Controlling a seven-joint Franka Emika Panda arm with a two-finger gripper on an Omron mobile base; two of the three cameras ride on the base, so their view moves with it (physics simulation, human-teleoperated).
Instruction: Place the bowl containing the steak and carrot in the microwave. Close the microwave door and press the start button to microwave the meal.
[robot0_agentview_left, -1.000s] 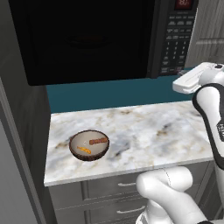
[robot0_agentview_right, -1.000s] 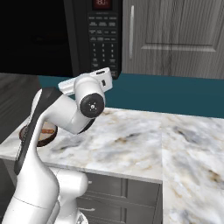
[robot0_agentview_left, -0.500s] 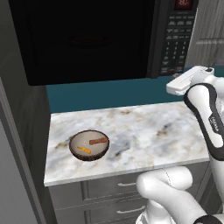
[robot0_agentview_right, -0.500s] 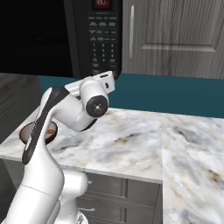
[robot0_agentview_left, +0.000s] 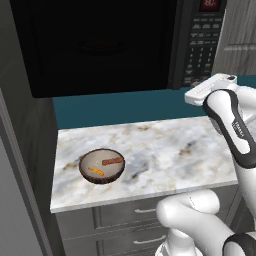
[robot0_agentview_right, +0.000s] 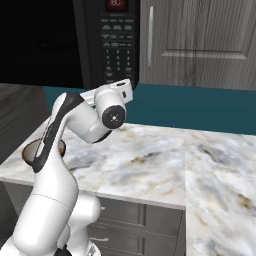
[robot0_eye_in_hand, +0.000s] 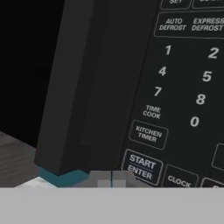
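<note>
The pincer (robot0_eye_in_hand: 111, 178) has its fingers (robot0_eye_in_hand: 101, 177) pressed together with nothing between them, a blunt tip suited to poking a key. It is raised to keypad height, and just ahead of it, slightly to its right in the hand view, sits the START/ENTER key (robot0_eye_in_hand: 141, 166), so the arm seems to be lining up for the press. Beyond that key the rest of the keypad panel (robot0_agentview_left: 200, 47) climbs away, with the red display (robot0_agentview_right: 116, 4) at its top.

To the pincer's left the microwave (robot0_agentview_left: 107, 45) has its door (robot0_agentview_left: 95, 47) closed across the front, a dark glossy face; behind the glass a faint round shape shows, perhaps the bowl, though I cannot tell. Nothing lies between tip and key.

Well below and to the pincer's left, a brown bowl (robot0_agentview_left: 102, 166) rests on the marble counter (robot0_agentview_left: 170, 155), holding a reddish strip and an orange sliver, clear of the arm's path. Farthest off, to the right, stands a grey cabinet door (robot0_agentview_right: 200, 42) with a long handle.
</note>
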